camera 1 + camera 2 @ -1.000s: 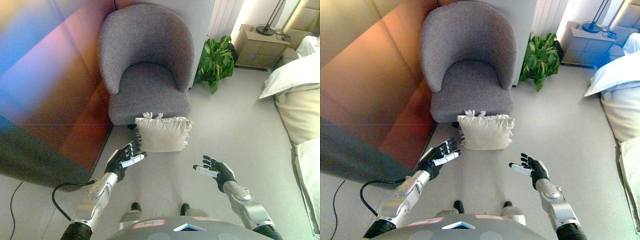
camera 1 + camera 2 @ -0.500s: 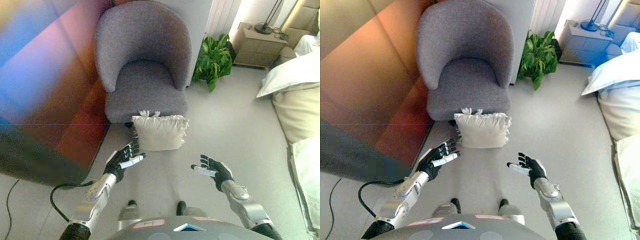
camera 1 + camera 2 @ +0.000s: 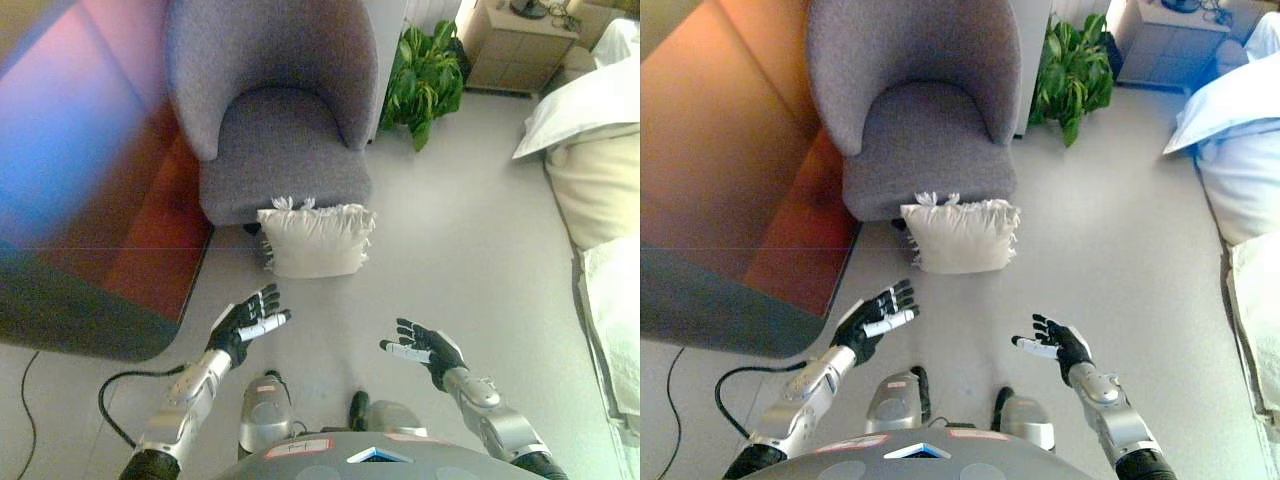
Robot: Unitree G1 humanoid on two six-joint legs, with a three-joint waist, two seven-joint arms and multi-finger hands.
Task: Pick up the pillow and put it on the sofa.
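Since the earlier frames my whole view has tipped downward, so the chair and pillow sit higher in both eyes, which I put down to the camera; both hands now hang farther short of the pillow than a second ago, when the left fingertips were nearly at its lower left corner. Looking at the pillow (image 3: 315,241), I see a cream, roughly square cushion with a ruffled fringe along its top and right edges, standing upright on the pale floor (image 3: 470,260) and leaning against the front of the grey armchair (image 3: 275,150), below the seat edge. My left hand (image 3: 245,325) floats low and to the left of it, palm turned inward, fingers spread and relaxed, holding nothing. My right hand (image 3: 425,346) is held out on the other side, well apart from the pillow, fingers likewise loose and empty. I cannot see the pillow's back face or how far its base tucks under the chair. The armchair's backrest is cut off at the top of the view. A green potted plant (image 3: 427,68) stands behind the chair to the right, its pot hidden by leaves. A wooden nightstand (image 3: 510,45) and white bedding (image 3: 590,120) run off the upper right edge.
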